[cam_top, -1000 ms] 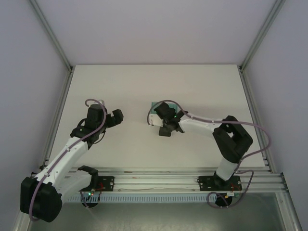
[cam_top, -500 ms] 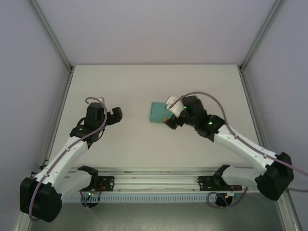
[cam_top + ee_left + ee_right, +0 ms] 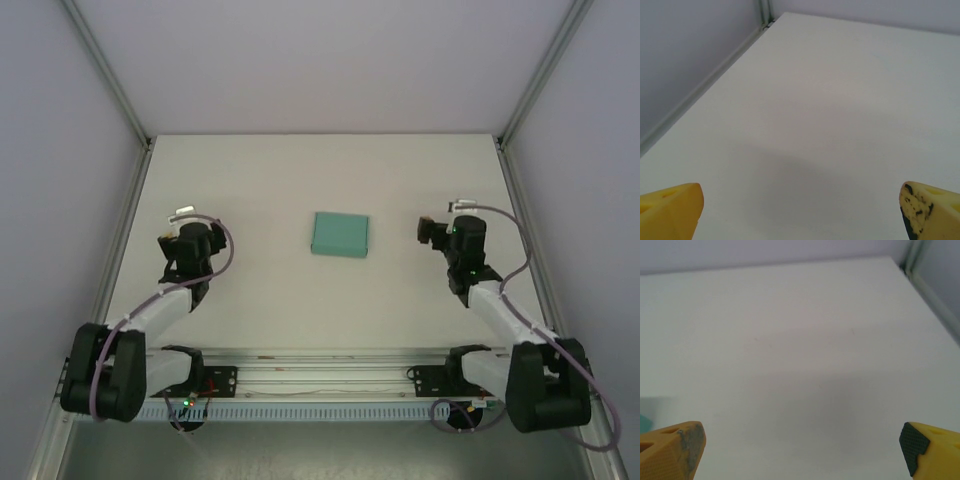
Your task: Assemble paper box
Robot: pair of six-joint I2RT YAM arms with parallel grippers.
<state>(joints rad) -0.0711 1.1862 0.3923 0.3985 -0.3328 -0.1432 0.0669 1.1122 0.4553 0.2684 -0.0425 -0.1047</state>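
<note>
From above, I see the paper box [image 3: 340, 234] lying flat and closed on the table [image 3: 300, 170]. It sits between my left gripper [image 3: 180, 240] and right gripper [image 3: 433, 229], well apart from both, with its long axis running from one toward the other.

On the left wrist camera, the fingers [image 3: 670, 210] are spread wide over bare table.

On the right wrist camera, the fingers [image 3: 672, 450] are equally spread. A teal sliver of the paper box [image 3: 643, 421] peeks in beyond the left-hand finger.

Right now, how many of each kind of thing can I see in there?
Teal paper box: 1
Yellow-fingered robot tools: 2 (left tool, right tool)
Total: 3
</note>
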